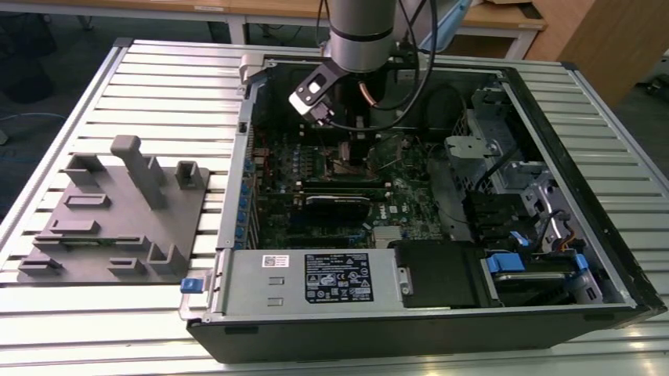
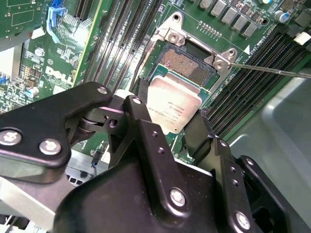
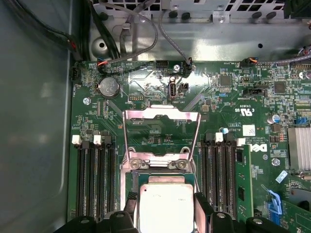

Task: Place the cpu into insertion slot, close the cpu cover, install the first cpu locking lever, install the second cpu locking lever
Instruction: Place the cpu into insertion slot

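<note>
Inside the open computer case [image 1: 418,338] on the slatted table [image 1: 157,70], we see the arm [image 1: 361,23] reaching down over the motherboard [image 3: 233,97], at the far end of the case from the power supply [image 1: 303,278]. The grey fixture tray [image 1: 105,211] sits on the table at the exterior view's left, just beside the case.

Gripper [image 2: 171,109]: clamped on the cpu [image 2: 176,99], one black finger [image 2: 138,109] on each of two opposite edges. The chip is held flat with its metal top facing up.

In the second wrist view the cpu sits over the insertion slot [image 2: 187,65] but only partly covers it: a strip of the dark pin field shows past one edge of the chip. Not seated. We can't tell whether the chip touches the slot's silver rim.

In the first wrist view the cpu cover [image 3: 161,114] is swung open and stands up beyond the slot, with the board visible through its square cut-out. The chip is between the two banks of memory slots [image 3: 95,179].

A thin lever rod [image 2: 272,71] sticks out sideways from the slot's corner, unlatched and lying clear of the cover.
</note>
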You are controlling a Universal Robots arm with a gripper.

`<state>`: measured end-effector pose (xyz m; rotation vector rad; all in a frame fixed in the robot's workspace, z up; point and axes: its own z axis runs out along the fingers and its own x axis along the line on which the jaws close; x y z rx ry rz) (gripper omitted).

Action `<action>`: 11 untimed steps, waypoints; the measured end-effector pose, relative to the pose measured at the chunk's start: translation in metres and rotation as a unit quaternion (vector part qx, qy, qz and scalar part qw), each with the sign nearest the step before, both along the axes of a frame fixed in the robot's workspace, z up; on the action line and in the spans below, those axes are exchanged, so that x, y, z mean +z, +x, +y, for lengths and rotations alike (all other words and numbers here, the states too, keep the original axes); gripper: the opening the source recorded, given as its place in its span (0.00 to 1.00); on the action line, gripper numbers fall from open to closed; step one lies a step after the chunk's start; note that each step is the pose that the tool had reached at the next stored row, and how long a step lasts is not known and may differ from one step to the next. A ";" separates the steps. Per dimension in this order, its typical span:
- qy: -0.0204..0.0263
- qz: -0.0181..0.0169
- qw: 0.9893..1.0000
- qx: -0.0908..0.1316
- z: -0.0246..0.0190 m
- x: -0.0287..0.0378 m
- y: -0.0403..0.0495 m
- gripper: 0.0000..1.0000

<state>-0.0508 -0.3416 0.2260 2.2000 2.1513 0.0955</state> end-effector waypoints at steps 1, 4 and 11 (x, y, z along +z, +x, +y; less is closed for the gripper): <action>0.001 0.000 1.000 0.001 0.0000 -0.0003 -0.0003 0.54; 0.002 0.000 1.000 0.002 0.0000 -0.0009 -0.0004 0.54; 0.002 0.000 1.000 0.002 0.0000 -0.0044 -0.0010 0.54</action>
